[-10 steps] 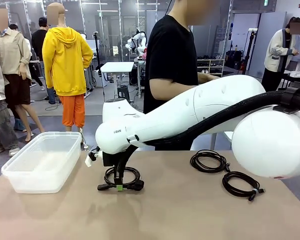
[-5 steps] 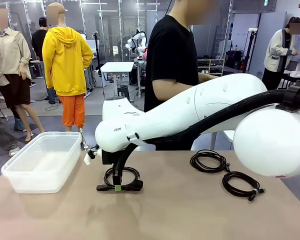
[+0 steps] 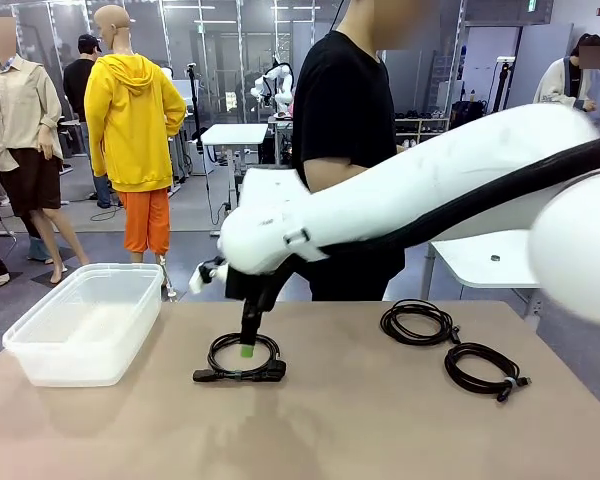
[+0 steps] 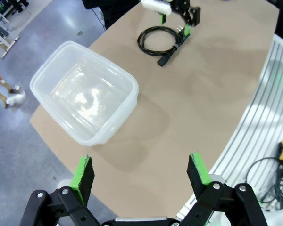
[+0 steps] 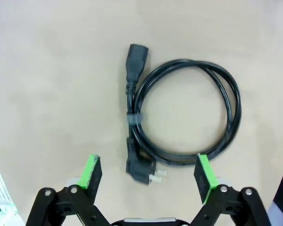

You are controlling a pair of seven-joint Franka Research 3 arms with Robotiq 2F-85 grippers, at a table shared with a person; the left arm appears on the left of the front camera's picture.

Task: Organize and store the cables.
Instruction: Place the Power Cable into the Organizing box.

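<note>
A coiled black cable [image 3: 242, 362] with chunky plugs lies flat on the tan table left of centre. My right gripper [image 3: 246, 346] hangs open just above it, touching nothing. In the right wrist view the same cable [image 5: 132, 118] lies beyond the open right gripper [image 5: 147, 170], tied with a band. Two more coiled cables [image 3: 417, 322] [image 3: 483, 368] lie at the table's right. My left gripper [image 4: 140, 169] is open and empty, high above the table, looking down on the cable [image 4: 161, 41] and the right gripper [image 4: 177, 21].
A clear plastic container [image 3: 40, 345] stands on the table's left part, nothing in it; its rim [image 4: 130, 84] also appears from the left wrist. A person in a black T-shirt [image 3: 345, 110] stands at the far side. The table's near half is bare.
My right gripper was shut low on the coiled cable; it has opened, let the cable go on the table, and the arm has lifted up and slightly right.
</note>
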